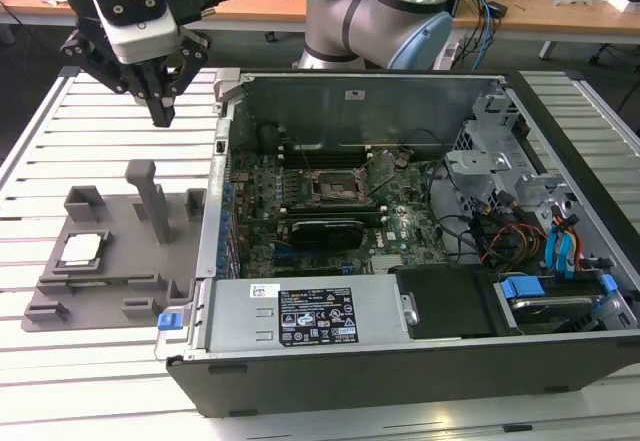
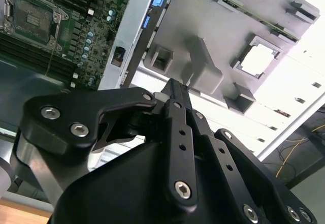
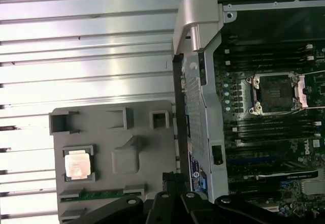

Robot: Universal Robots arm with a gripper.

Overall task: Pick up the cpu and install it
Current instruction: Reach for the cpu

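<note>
A slatted metal table (image 1: 110, 131) carries everything. On it, toward the exterior view's right, lies an open computer case (image 1: 400, 381) with its side off, so the green board (image 1: 400, 231) inside faces up. The arm (image 1: 390, 11) rises behind the case, and its wrist reaches across to the exterior view's left.

A grey holder (image 1: 130, 261) lies flat on the table, just beside the case on the exterior view's left. It has several small pockets and an upright post (image 1: 150, 196).

Inside the case, a long black card (image 1: 325, 231) lies across the board. Just beyond it sits the square socket (image 1: 335, 186), its frame open and its dark middle bare. Both wrist views show the socket too (image 2: 30, 18) (image 3: 277, 94).

The gripper (image 1: 163, 116) hangs above the table beyond the holder's far edge and touches nothing. It is well apart from the socket. Its fingers are drawn together to a point and hold nothing. Both wrist views show the same closed tips (image 2: 172, 87) (image 3: 167, 176).

The cpu (image 1: 80, 251) lies flat in a square pocket of the holder, on the side away from the case, its pale metal top up. In both wrist views it sits framed by the pocket walls (image 2: 258, 61) (image 3: 77, 163), apart from the gripper.
</note>
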